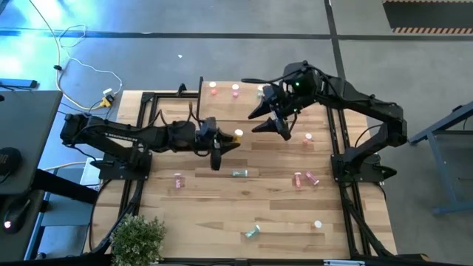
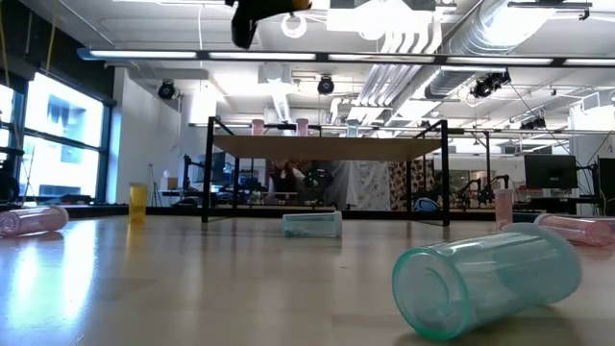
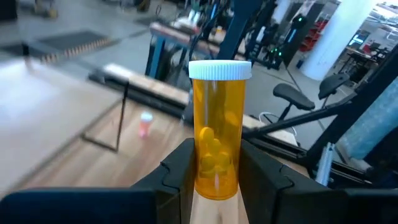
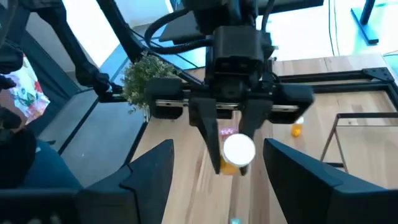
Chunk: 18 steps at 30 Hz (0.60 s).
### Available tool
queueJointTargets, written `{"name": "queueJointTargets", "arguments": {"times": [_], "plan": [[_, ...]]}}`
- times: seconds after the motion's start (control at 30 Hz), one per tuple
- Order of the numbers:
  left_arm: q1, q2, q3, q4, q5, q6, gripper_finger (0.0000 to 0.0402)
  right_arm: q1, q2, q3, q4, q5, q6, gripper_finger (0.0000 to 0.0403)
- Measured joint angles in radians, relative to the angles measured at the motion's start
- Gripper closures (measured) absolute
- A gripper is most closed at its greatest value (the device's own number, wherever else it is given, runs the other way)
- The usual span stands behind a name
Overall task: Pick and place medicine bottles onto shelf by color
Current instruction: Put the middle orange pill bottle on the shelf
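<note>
My left gripper [image 1: 224, 141] is shut on an orange medicine bottle [image 3: 217, 137] with a white cap [image 1: 238, 134], high above the table's middle, just in front of the shelf [image 1: 295, 111]. My right gripper [image 1: 276, 123] hangs open over the shelf's near edge and faces the held bottle [image 4: 236, 155], touching nothing. Two pink bottles [image 1: 213, 89] and a teal one [image 1: 260, 90] stand on the shelf's far edge. Pink bottles [image 1: 298, 179] and teal bottles [image 1: 240, 174] lie on their sides on the tabletop. My left gripper pinches the orange bottle by the lower half of its body [image 3: 214, 177] between its two fingers [image 3: 180, 171]. The fingers point roughly level toward the table's right and lie across the bottle. Its capped end [image 3: 219, 70] sticks up above the fingers. The bottle is lifted clear.
A teal bottle [image 2: 490, 279] lies close to the low camera, another [image 2: 312, 224] lies in front of the shelf legs [image 2: 205, 173]. An orange bottle [image 2: 137, 204] stands on the table's left part. A potted plant [image 1: 137, 240] sits at the near left corner.
</note>
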<state>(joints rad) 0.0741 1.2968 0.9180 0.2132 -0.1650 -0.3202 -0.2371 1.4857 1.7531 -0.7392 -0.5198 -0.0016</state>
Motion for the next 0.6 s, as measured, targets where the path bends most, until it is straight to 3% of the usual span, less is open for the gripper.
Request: {"name": "queueJointTargets", "arguments": {"times": [0.23,0.6], "plan": [[0.026,0.0,0.0,0.142,0.028,0.151,0.0311,0.036,0.012,0.0,0.049,0.135,0.049,0.0167],[0.08,0.001,0.0,0.201,0.073,0.186,0.0311,0.068,0.055,0.001,0.158,0.18,0.049,0.0167]]}}
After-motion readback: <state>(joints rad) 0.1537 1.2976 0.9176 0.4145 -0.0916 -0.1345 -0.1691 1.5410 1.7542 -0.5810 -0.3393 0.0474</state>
